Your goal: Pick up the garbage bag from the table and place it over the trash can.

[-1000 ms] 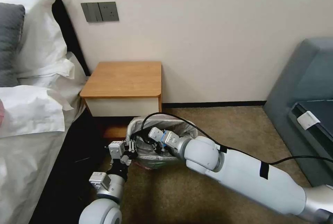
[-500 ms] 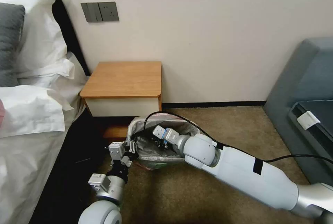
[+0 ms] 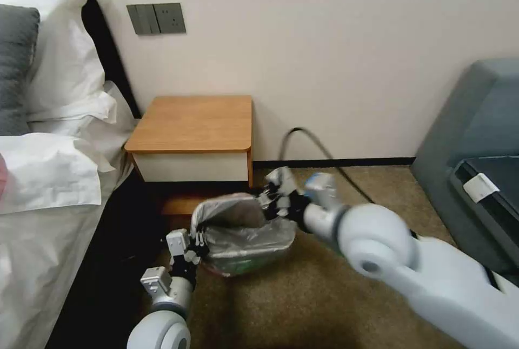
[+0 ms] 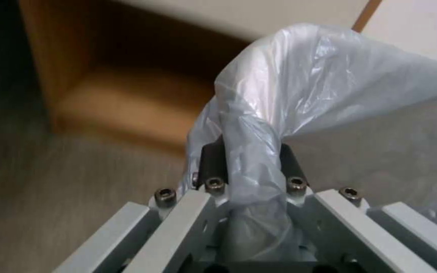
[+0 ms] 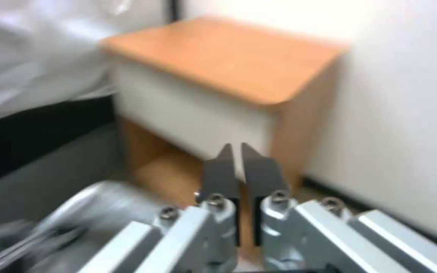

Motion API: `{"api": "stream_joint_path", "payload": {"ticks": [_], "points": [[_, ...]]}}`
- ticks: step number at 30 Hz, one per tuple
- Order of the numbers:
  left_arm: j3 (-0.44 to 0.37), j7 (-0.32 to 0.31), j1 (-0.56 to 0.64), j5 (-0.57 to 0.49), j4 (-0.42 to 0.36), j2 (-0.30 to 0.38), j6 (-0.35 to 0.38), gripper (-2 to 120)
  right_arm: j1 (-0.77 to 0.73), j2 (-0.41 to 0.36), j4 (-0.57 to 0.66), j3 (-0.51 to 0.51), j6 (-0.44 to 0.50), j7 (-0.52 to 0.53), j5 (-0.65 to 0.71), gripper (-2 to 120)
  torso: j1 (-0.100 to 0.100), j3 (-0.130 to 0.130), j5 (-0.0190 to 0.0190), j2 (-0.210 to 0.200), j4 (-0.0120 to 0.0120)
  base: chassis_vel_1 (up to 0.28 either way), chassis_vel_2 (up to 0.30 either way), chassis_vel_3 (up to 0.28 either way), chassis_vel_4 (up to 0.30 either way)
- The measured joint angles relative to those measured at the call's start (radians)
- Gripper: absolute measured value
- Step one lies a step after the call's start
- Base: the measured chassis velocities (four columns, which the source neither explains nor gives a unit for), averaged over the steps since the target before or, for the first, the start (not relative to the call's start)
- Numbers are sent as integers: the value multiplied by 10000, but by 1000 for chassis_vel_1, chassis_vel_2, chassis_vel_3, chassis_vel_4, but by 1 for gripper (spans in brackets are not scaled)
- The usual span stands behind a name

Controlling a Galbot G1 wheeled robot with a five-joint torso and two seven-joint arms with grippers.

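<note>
The garbage bag [image 3: 243,230] lies crinkled over the trash can, whose greenish lower body [image 3: 246,267] peeks out below it on the carpet in front of the table [image 3: 192,122]. My left gripper [image 3: 198,241] is at the can's near left corner, shut on a bunched fold of the bag [image 4: 259,113]. The pads [image 4: 212,161] pinch the plastic between them. My right gripper [image 3: 272,200] hovers at the can's far right corner, above the bag. Its fingers [image 5: 221,170] are shut together with nothing between them, pointing toward the table [image 5: 228,57].
A bed with white pillows [image 3: 48,138] runs along the left, close to my left arm. A grey sofa [image 3: 476,138] stands at the right. A black cable [image 3: 308,140] arcs up from my right wrist. Open carpet [image 3: 303,300] lies in front of the can.
My right gripper has come up out of the can and swung toward the wall at the far right corner. The bag now sags across the opening. My left gripper keeps its hold.
</note>
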Motion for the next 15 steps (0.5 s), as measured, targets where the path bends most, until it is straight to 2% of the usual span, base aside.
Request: {"api": "stream_joint_path", "payload": {"ticks": [2,5,6,9,10,13,14,15], "points": [[25,-77,41,-126,-48,29,121,5,-241,21,43,265,31,3,-182,10,0,0,1,0,-1,0,0,0,0],[145,-277,316,-639,-245,194,915,5,-1549,669,137,1911,55,-60,-1259,28,0,0,2,1,2,0,0,0,0],[145,-277,316,-639,-245,194,915,5,-1549,669,137,1911,55,-60,-1259,28,0,0,2,1,2,0,0,0,0],[308,-294,380,-715,-183,194,1006,5,-2251,1286,9,2928,145,-618,-2012,41,0,0,2,2,3,0,0,0,0],[308,-294,380,-715,-183,194,1006,5,-2251,1286,9,2928,145,-618,-2012,41,0,0,2,2,3,0,0,0,0],[570,-318,291,-531,-10,65,1273,5,-2791,1534,-45,3435,301,-999,-2411,57,0,0,-1,2,2,0,0,0,0],[570,-318,291,-531,-10,65,1273,5,-2791,1534,-45,3435,301,-999,-2411,57,0,0,-1,2,2,0,0,0,0],[632,-338,199,-490,75,42,1393,5,-2917,1569,-41,3511,337,-1024,-2447,61,-1,0,-1,1,3,0,0,0,0]]}}
